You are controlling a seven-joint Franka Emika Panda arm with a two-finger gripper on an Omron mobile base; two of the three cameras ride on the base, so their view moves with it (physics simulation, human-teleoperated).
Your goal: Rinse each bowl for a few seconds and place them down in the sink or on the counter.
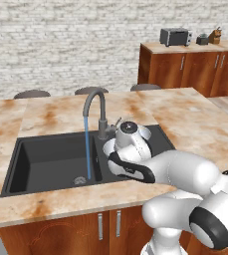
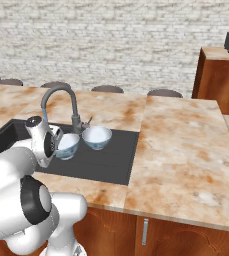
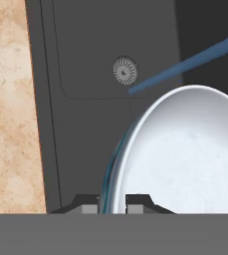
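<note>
Between the clamped fingers of the hand, a bowl's rim, above the sink.

From my seat the sink is set into the counter, basin on the left, drainboard on the right, with the faucet at the back edge between them and its water stream dropping into the basin near the drain. One bowl sits on the drainboard just right of the faucet. The other bowl is right beside it on the left, pinched by its rim in the gripper, near the stream but apart from it.
</note>
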